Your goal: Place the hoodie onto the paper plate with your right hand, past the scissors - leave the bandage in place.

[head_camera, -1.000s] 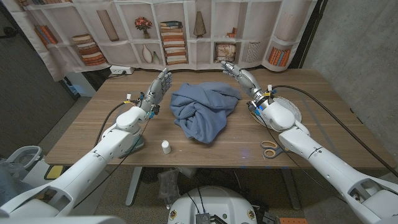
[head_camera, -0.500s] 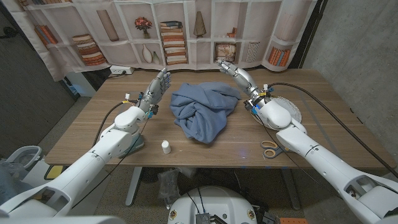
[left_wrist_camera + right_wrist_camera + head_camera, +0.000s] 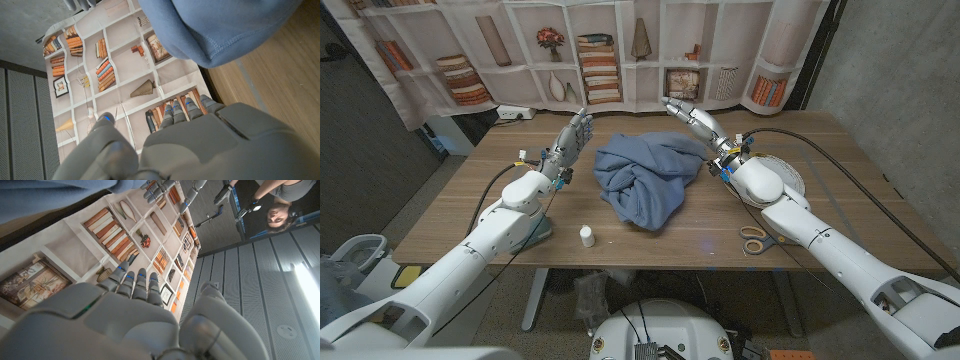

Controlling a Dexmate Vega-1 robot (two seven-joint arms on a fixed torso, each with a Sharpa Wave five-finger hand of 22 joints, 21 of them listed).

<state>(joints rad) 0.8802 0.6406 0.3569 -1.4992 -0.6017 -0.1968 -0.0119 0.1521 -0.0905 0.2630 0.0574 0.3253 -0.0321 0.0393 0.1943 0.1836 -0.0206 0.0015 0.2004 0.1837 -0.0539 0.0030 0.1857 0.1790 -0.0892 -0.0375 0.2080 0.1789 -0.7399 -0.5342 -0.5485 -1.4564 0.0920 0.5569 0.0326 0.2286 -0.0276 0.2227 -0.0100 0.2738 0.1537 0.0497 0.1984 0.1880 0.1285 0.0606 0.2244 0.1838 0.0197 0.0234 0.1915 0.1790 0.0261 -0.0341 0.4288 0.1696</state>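
– Where does the hoodie (image 3: 648, 180) lie on the tabletop (image 3: 470, 205)?

– In the middle, nearer to the far edge. The paper plate (image 3: 792, 175) is to its right, near the right edge.

– And at the near edge?

– The scissors (image 3: 754, 240) lie there, toward the right corner, in front of the plate. The bandage (image 3: 587, 236) stands left of the middle, in front of the hoodie.
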